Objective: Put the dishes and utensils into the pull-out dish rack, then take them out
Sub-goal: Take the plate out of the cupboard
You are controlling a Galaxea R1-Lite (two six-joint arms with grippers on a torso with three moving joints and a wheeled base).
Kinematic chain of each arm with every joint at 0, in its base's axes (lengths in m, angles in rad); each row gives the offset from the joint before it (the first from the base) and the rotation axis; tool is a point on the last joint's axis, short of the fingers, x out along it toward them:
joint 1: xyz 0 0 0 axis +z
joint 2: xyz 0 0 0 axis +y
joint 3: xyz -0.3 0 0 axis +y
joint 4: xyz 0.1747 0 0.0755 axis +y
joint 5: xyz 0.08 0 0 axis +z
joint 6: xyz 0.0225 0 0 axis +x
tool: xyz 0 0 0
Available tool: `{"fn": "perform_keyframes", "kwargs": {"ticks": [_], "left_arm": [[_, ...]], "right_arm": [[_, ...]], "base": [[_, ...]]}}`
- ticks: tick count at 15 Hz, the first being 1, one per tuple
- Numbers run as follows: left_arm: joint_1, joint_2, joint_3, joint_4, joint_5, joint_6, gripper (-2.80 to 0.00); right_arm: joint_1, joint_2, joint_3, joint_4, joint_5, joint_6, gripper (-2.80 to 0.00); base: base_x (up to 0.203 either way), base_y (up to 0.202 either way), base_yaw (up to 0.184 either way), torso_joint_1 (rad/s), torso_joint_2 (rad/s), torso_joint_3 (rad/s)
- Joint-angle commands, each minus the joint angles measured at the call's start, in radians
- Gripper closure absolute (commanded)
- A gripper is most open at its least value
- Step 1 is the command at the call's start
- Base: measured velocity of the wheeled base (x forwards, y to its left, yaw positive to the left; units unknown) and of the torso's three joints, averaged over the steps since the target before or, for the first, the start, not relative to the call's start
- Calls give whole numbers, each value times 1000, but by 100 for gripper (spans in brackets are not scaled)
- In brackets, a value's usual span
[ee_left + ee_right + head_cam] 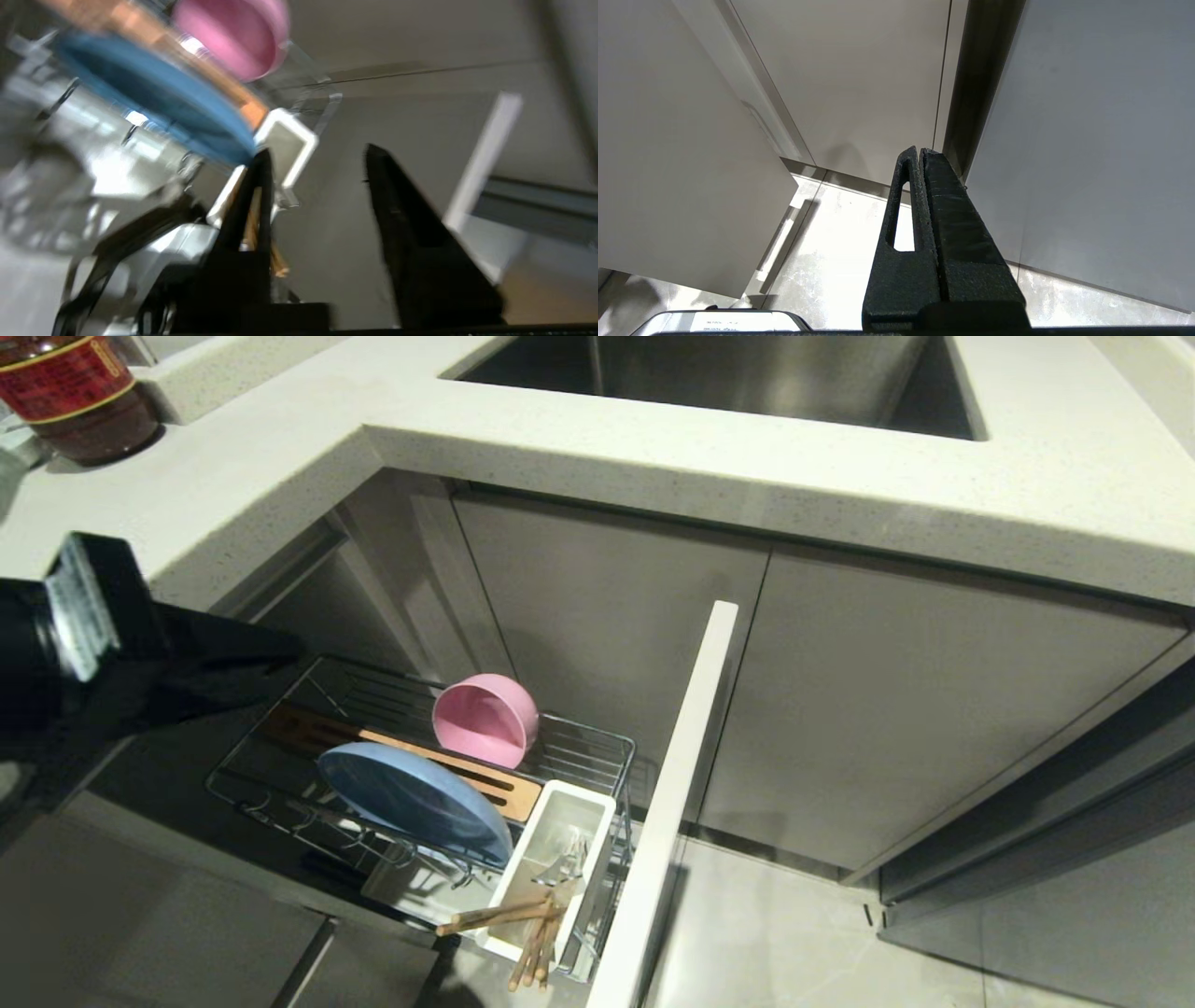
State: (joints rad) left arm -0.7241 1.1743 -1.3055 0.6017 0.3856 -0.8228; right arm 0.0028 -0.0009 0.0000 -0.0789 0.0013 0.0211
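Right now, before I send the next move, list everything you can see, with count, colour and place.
plate: one, light blue, leaning on the rack's pegs
bowl: one, pink, on its side at the rack's back
chopsticks: light wood, in the utensil cup, ends overhanging
fork: one, silver, in the cup
utensil cup: one, white, by the front panel
dish rack: one, chrome, pulled out
sink: one, steel, in the countertop
jar: one, dark, on the countertop
left hand: black, open, empty, near the rack
right hand: black, shut, parked above the floor

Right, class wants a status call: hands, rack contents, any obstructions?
Left hand open, empty, beside chrome wire pull-out rack. Right hand shut, parked. Blue plate, pink bowl, wooden chopsticks racked. Nothing obstructing.
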Motion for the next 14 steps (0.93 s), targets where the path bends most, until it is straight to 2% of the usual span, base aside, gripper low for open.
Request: {"fn": "perform_keyframes", "kwargs": {"ticks": [1,3,6,9,12,14], "left_arm": [[-22,76,57,6,64,-74,-280],[-26,91,104,-2,78,-116,-280],[-24,136,181,-81,108,-125,-280],[-26,215,227,-140,204,-129,-280],[-25,304,233,-143,299,-172,-280],[-23,345,234,-152,311,-201,-280]], "right_arm": [[0,-1,26,-1,0,0,0],[0,-1,26,-1,0,0,0],[0,-1,26,1,0,0,0],[0,-1,26,-1,0,0,0],[0,-1,26,-1,0,0,0],[0,-1,26,-1,0,0,0]], "base": [[0,0,0,0,0,0],[0,0,0,0,0,0],[0,0,0,0,0,0],[0,0,0,0,0,0],[0,0,0,0,0,0],[0,0,0,0,0,0]]}}
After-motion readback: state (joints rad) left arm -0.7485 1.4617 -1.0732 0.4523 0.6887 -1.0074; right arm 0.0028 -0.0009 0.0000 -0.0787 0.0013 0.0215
